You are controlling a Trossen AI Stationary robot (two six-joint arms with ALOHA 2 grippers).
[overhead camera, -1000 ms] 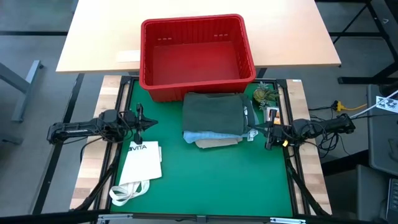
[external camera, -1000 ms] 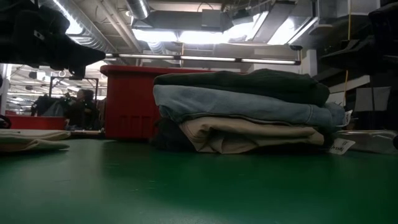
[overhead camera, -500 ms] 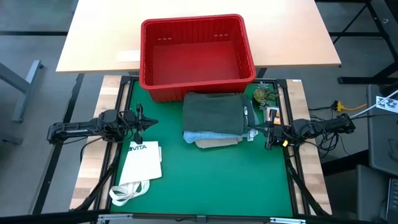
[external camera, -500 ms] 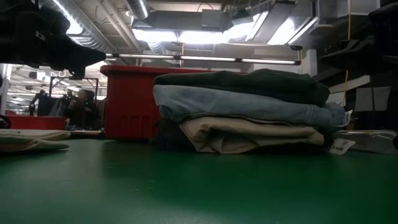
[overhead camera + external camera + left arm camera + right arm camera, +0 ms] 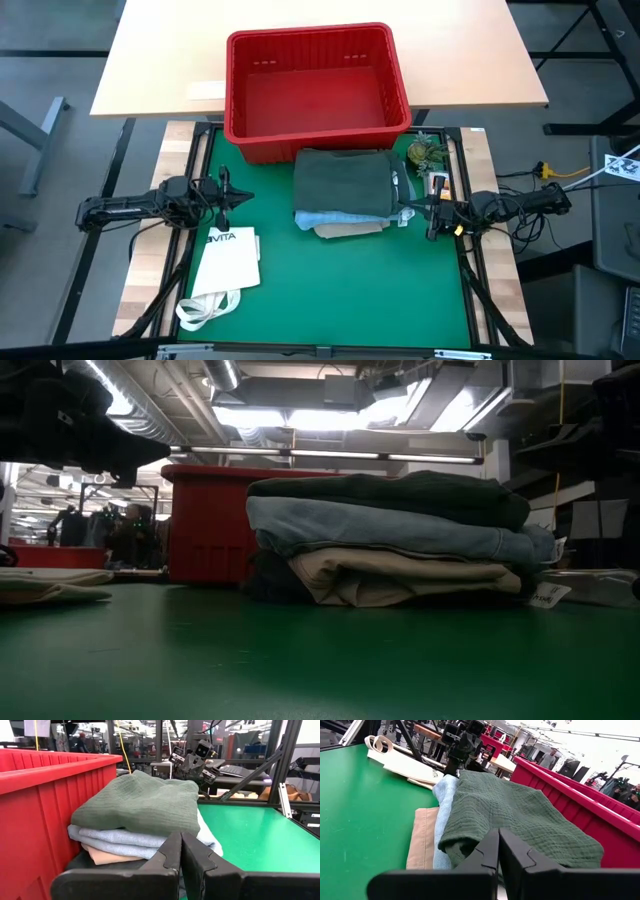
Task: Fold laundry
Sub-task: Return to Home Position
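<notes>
Left gripper [image 5: 238, 197], right gripper [image 5: 407, 213]: fingers pressed together, holding nothing. Park both without brushing the folded laundry [image 5: 343, 185].

A green work surface [image 5: 330, 290] sits in a black frame, with a pale wooden table [image 5: 170, 60] behind it on a grey floor [image 5: 50, 40]. Bright strip lights [image 5: 300, 418] and ducts [image 5: 150, 425] hang from the ceiling. A person [image 5: 130, 535] stands far off.

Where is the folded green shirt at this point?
In the high view the green shirt lies slightly right of centre, on top of the light blue piece, directly in front of the red bin.
</notes>
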